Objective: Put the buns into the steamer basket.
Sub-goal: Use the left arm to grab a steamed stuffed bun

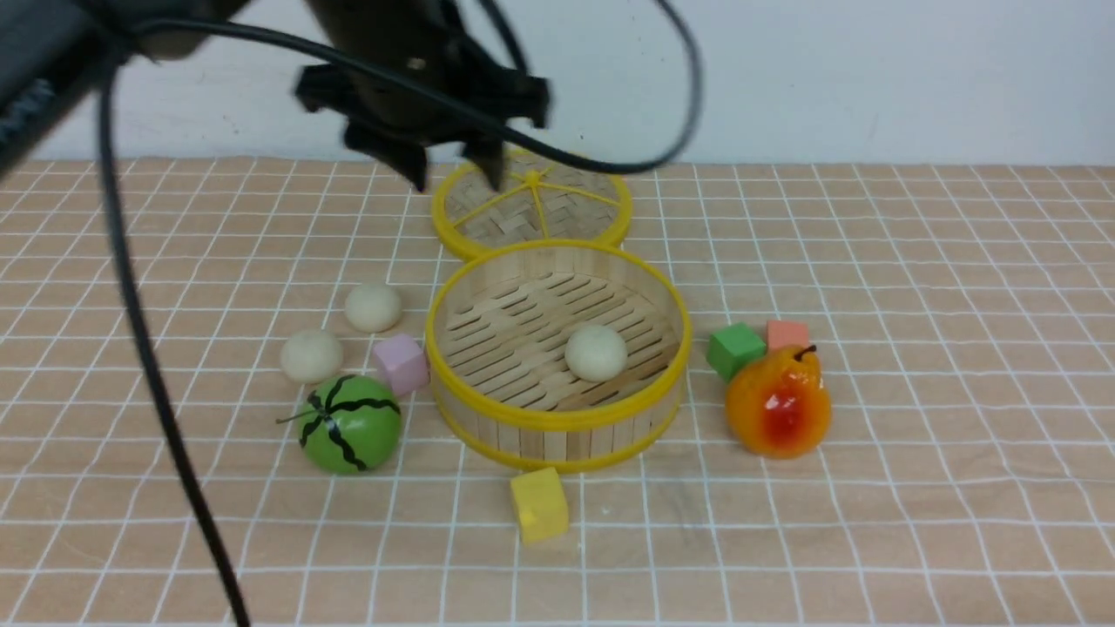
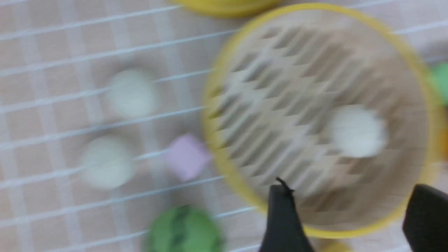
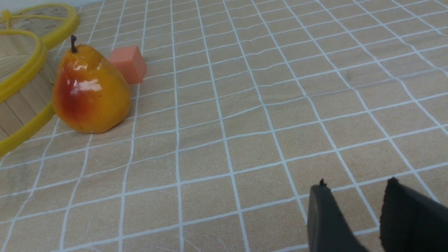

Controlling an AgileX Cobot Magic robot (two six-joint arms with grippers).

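Your left gripper (image 1: 453,170) spread wide, empty, raised over the steamer basket (image 1: 557,418), one bun (image 1: 596,352) inside, right gripper (image 3: 364,217) slightly parted, empty.

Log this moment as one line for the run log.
in basket: one bun | outside, left of basket: two buns | left gripper: open, empty, raised | right gripper: open, empty

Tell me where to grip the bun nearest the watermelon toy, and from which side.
Grip the bun across its widest middle, coming straight down from above: it is a smooth ball with no handle. Probably close on its left and right, since the watermelon toy crowds its near side; the pink cube stands a little clear.
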